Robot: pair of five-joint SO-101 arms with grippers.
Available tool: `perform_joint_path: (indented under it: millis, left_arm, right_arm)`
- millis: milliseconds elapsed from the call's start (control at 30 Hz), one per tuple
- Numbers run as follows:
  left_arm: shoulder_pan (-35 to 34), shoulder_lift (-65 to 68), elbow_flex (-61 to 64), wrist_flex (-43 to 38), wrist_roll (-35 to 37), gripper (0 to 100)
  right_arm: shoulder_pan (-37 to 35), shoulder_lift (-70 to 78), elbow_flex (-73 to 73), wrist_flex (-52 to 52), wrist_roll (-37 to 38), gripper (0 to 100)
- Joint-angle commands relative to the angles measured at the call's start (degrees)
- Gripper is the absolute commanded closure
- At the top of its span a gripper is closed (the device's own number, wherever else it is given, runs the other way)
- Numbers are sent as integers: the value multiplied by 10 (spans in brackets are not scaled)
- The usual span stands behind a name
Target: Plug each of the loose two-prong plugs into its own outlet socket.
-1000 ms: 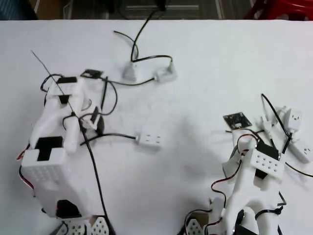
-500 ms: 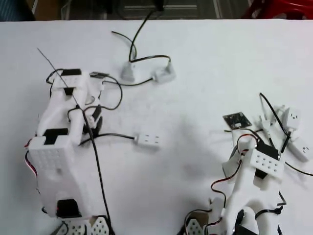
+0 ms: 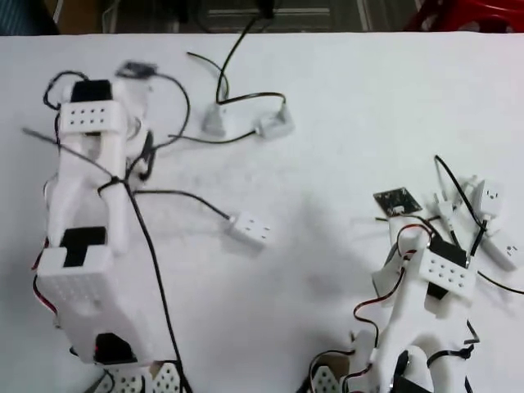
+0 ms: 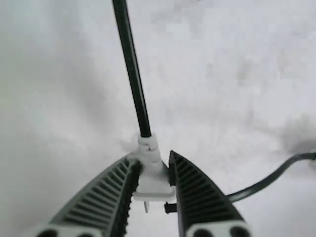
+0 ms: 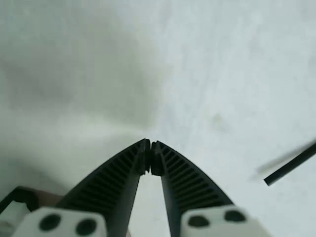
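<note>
The left gripper [image 4: 150, 159] has its jaws drawn in narrow and clamped on a white plug [image 4: 150, 180], squeezing its body from both sides. The plug's black cord [image 4: 131, 69] runs straight out past the fingertips over the white table [image 4: 247, 59]. The right gripper [image 5: 149, 148] has its jaws pressed together tip to tip with nothing between them, above bare tabletop, and a short stretch of dark cable [image 5: 289, 168] lies off to one side of it. In the high view a socket block [image 3: 250, 229] lies near the middle of the table. A black lead runs from it leftward to the left arm [image 3: 86, 188], which stands well to the left of the block. Beyond the block, toward the table's far edge, two small white connectors [image 3: 274, 124] sit close together on looping black leads. Well to the right of the block lies a small dark board [image 3: 397, 201]. Farther right again is a cluster of white socket pieces [image 3: 491, 196] tangled with black leads, just past the right arm [image 3: 438, 274].
</note>
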Motion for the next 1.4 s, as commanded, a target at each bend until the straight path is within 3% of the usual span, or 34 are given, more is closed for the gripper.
perform_joint_path:
  millis: [0,167,367,600,700,1000,1133,1267,1367]
  left_arm:
    - [33,-63,-74,4,66,976]
    - [64,-87,-114,-35,168,976]
    - [59,-89,-116,-135,276,976]
    - [42,-108,-134,-173,410,976]
    - [56,-142,-156,-152,444,976]
    - [149,-295,-164,-50,447,973]
    - [181,-315,-164,29,444,976]
    - [191,-315,-160,54,448,976]
    - [183,-320,-127,54,523,976]
  right_arm:
    - [-2,-9,-3,-3,5,980]
    - [-2,-9,-3,-3,5,980]
    - [-2,-9,-3,-3,5,980]
    - [-4,-9,-3,-5,5,980]
    - [-4,-9,-3,-6,5,980]
    - [-5,-9,-5,-6,5,980]
    - [-5,-9,-5,-6,5,980]
    - [-5,-9,-6,-6,5,980]
    - [-5,-9,-7,-6,5,980]
